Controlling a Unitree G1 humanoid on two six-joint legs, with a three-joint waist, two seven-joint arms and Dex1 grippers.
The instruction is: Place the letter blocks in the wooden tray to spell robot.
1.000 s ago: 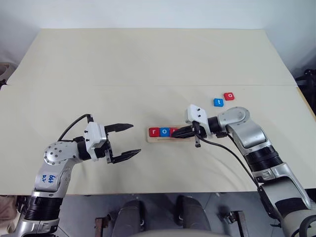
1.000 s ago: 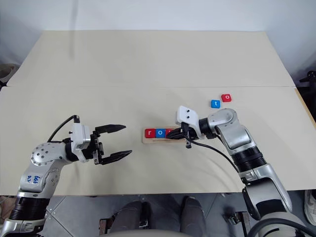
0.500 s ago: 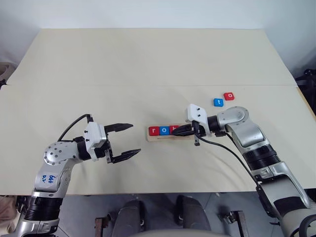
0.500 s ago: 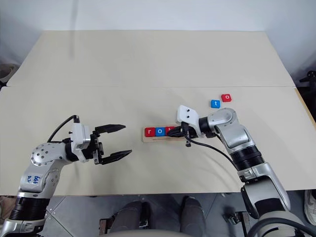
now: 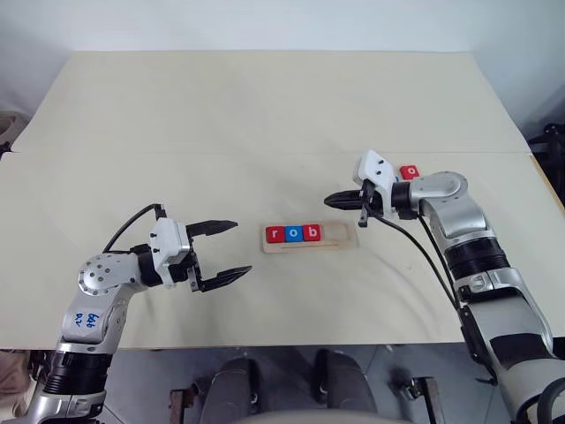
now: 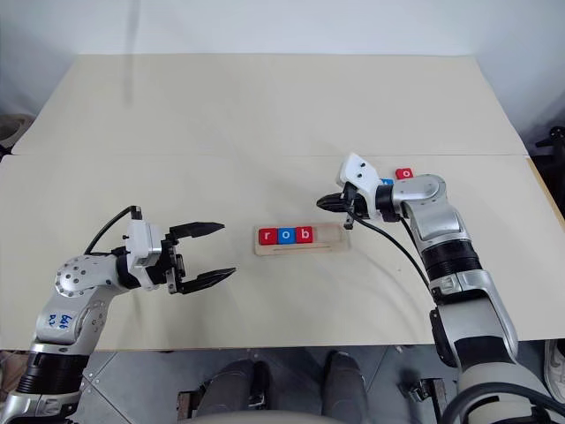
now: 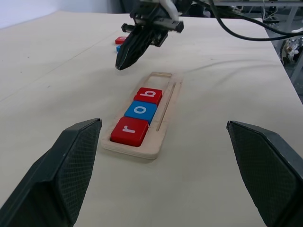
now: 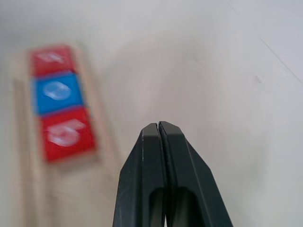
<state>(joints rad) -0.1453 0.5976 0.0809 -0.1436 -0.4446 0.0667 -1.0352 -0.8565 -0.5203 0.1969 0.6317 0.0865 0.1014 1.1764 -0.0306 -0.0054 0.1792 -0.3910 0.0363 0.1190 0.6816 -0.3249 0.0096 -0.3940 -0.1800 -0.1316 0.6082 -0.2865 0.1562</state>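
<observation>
The wooden tray [image 5: 310,236] lies mid-desk, nearer the front edge, and three letter blocks sit side by side at its left end: red r [image 5: 274,234], blue o [image 5: 292,234], red b [image 5: 311,233]. The tray's right part is bare. Right pincer [image 5: 329,200] hangs above the desk [image 5: 265,115] just beyond the tray's right end, fingers pressed together, carrying nothing. Behind its wrist, towards the right edge, a red o block [image 5: 409,171] rests on the desk, and a blue block [image 6: 386,183] peeks out beside it, letter hidden. Left pincer [image 5: 228,250] waits well left of the tray, spread wide, empty.
</observation>
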